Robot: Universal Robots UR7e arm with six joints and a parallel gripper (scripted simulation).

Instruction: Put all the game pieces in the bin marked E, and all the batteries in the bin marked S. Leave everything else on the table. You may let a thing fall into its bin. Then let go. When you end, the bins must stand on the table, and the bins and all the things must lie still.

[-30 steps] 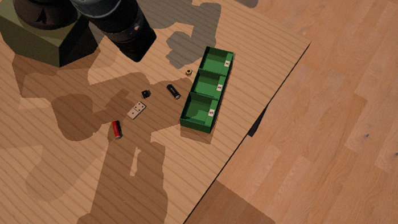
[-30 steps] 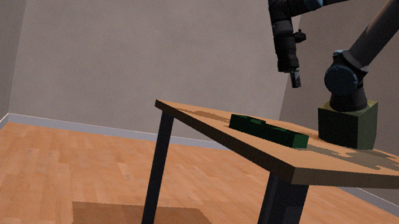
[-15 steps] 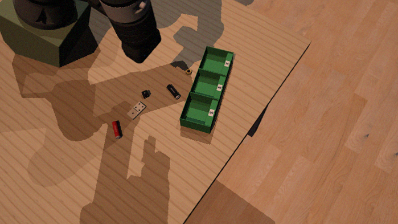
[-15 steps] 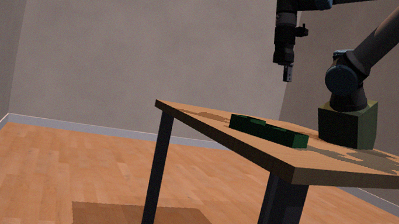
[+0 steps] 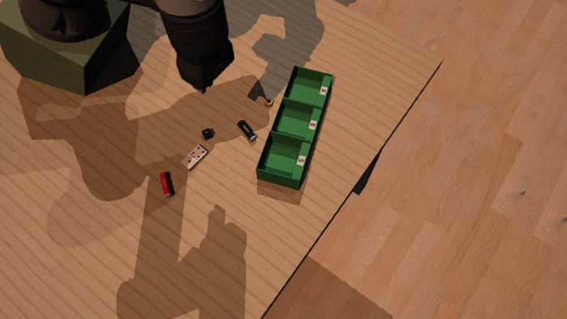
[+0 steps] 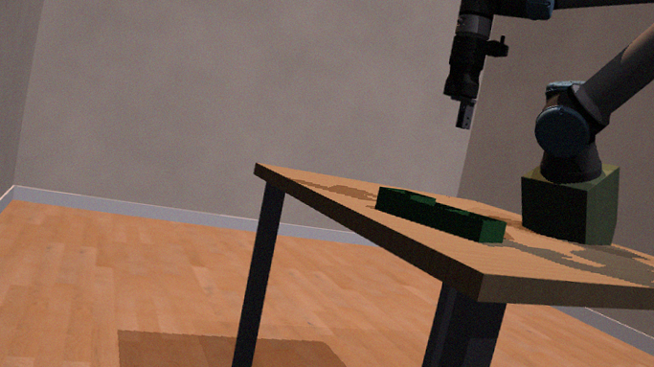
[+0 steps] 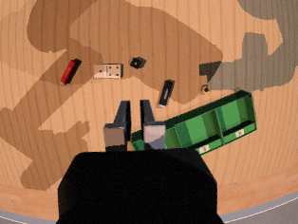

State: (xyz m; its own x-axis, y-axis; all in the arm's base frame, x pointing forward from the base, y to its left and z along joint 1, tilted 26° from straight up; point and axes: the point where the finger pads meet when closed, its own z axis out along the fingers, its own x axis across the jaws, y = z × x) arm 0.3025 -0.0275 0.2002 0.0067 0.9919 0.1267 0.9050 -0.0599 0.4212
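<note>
My gripper [image 5: 204,89] [image 6: 462,126] [image 7: 135,112] is partly open, with nothing between its fingers, high above the table. A black die [image 5: 208,133] [image 7: 138,63] and a white domino [image 5: 195,156] [image 7: 108,71] lie on the table near each other. A red-and-black battery [image 5: 166,184] [image 7: 69,72] lies beside the domino. A black battery [image 5: 247,130] [image 7: 166,93] lies beside the green bins. Bin S [image 5: 276,159] and bin E [image 5: 295,120] [image 7: 196,129] look empty. The fingers and gripper body partly hide bin S in the wrist view.
A small brass-coloured nut-like thing [image 5: 268,103] [image 7: 205,89] lies beside the third bin [image 5: 308,90] [image 7: 237,114], which joins bin E at the far end from S. The table edge runs past the labelled side of the bins. The arm's green base block [image 5: 46,72] [image 6: 553,208] stands on the table.
</note>
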